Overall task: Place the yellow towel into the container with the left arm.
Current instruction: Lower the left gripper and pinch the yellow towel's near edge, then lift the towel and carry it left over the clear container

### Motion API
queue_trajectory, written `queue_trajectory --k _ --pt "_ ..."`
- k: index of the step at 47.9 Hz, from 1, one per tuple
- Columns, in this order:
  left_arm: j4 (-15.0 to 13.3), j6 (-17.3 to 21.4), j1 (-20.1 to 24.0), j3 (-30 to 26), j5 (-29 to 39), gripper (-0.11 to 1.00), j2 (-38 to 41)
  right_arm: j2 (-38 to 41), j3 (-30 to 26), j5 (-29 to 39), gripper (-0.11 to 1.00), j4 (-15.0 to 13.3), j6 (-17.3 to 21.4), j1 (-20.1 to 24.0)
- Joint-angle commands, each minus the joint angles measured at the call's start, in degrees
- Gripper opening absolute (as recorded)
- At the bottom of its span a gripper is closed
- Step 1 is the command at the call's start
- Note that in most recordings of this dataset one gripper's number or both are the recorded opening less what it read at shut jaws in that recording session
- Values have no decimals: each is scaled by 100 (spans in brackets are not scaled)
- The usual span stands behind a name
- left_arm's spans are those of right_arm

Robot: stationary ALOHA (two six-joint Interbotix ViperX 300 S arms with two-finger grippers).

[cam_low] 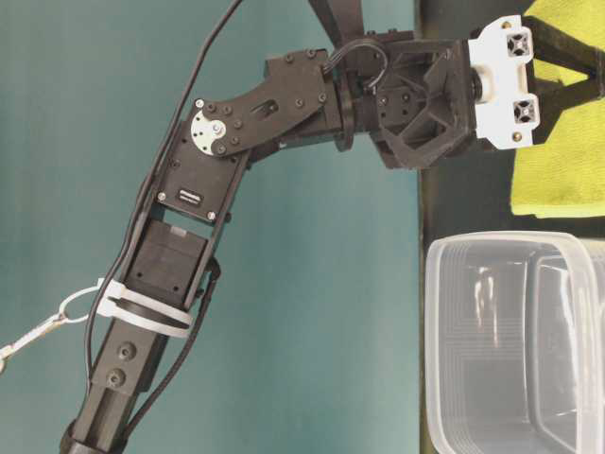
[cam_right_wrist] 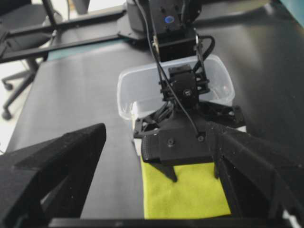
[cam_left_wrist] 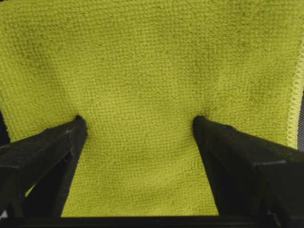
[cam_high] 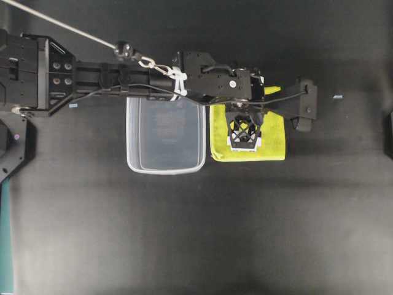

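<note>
One matte black table (cam_high: pixel 184 233) holds the yellow towel (cam_high: pixel 273 138), pressed by the left gripper's (cam_left_wrist: pixel 137 124) spread fingertips.

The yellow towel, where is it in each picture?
Overhead: yellow towel right of middle, beside the container.
Table-level: top right corner, above the container.
Left wrist: fills the picture.
Right wrist: bottom middle, container behind.
Shared landmark: the container.
</note>
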Motion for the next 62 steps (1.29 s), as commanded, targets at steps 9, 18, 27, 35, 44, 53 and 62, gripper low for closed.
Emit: queue_trajectory --k 9,18,27,35,44,53,62 --pt "18 18 -26 149 -53 85 26 88 -35 -202 81 18 9 0" --pt "18 26 -193 141 -105 47 -62 88 -35 -334 81 18 9 0" --pt "18 26 -193 35 -70 7 -334 88 -35 -615 80 26 9 0" --pt "18 0 -193 -141 220 7 -888 88 -35 -633 80 26 18 0" --pt "18 0 -211 -158 756 7 -1793 88 -35 -650 80 26 9 0" --pt "18 -9 -149 158 1529 7 -2672 88 -35 -659 80 26 9 0" --pt "18 -70 -123 1020 1854 7 -3375 79 -35 -668 80 26 18 0"
